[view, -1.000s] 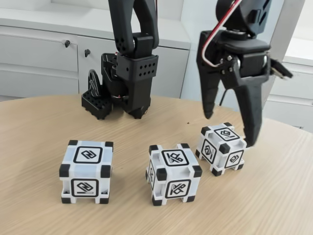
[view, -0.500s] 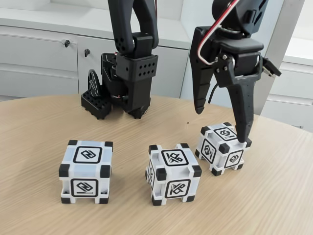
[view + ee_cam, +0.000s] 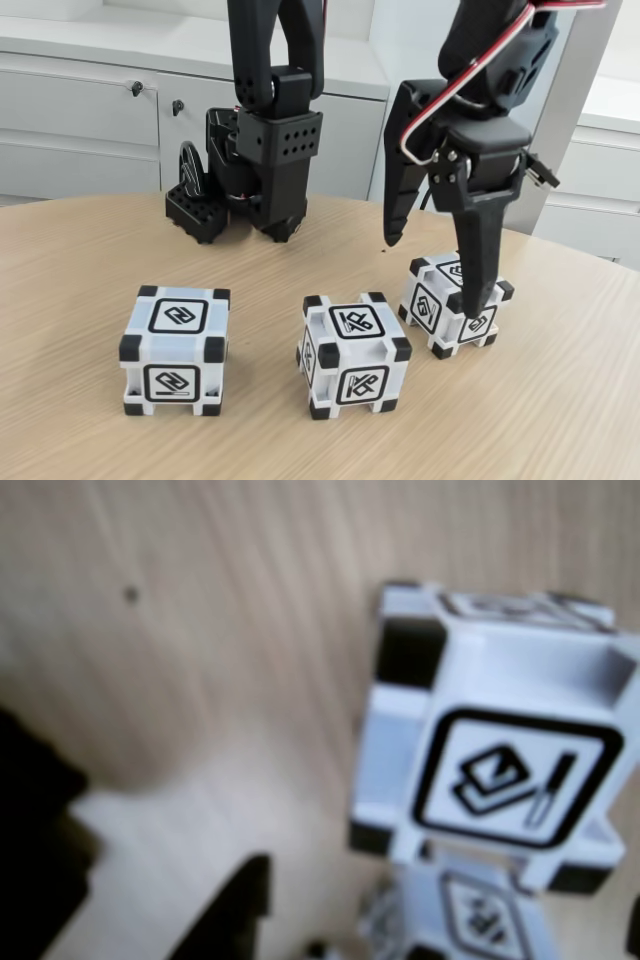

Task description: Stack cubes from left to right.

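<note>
Centring was what the grasp seemed to call for: the end effector point(image 3: 433, 275) stood with its fingers spread wide, one in front of the rightmost cube point(image 3: 447, 304) in the fixed view, the other up and to its left, so both would need to drop square around opposite faces before closing. That cube sat on the bench point(image 3: 80, 270), near the middle cube point(image 3: 354, 355) and well apart from the left cube point(image 3: 175, 350). All three were white with black corners and framed glyphs; nothing was stacked.

Office: white cabinets point(image 3: 90, 110), wooden table point(image 3: 80, 440)
</note>
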Tool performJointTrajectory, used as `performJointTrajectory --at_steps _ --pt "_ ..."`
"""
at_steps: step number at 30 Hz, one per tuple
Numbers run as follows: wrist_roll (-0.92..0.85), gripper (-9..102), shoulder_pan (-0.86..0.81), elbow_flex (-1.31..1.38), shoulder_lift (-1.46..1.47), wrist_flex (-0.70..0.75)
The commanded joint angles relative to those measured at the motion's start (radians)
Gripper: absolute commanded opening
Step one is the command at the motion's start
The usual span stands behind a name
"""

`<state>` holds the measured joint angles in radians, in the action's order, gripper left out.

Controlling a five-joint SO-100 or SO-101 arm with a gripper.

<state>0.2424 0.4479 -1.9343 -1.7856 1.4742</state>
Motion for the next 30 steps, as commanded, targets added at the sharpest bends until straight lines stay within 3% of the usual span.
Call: performJointTrajectory --at_steps 1,21,30 --pt "-0.005 34 0.005 0.023 0.015 -0.008" --pt "-0.017 36 0.008 0.008 0.075 -0.238" --pt "-0.175 35 0.077 0.006 0.075 -0.241"
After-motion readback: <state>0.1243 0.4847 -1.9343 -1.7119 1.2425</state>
